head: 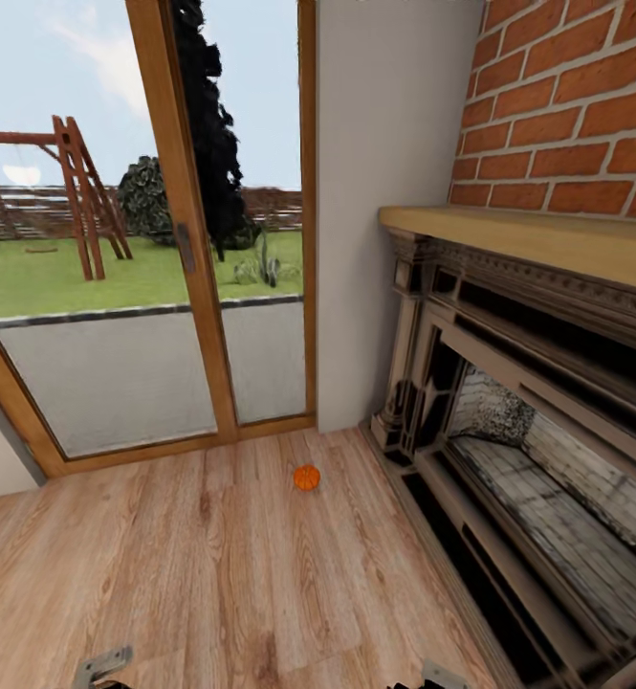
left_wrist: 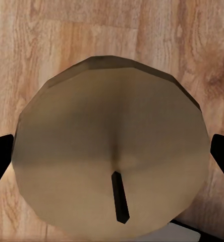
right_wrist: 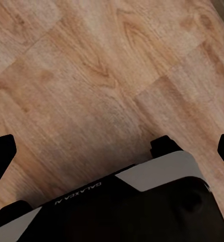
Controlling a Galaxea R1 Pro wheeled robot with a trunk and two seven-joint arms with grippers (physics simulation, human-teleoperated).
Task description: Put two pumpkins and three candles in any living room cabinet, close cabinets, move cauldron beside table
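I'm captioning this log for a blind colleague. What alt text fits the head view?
A small orange pumpkin sits alone on a light wood floor, near the corner between a wood-framed glass door onto a garden and a dark ornate fireplace under a red brick wall.

Black base (right_wrist: 142,212), white "GALAXEA" trim

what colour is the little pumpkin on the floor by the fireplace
Bright orange, seen best in the head view: the pumpkin sits on the wood floor.
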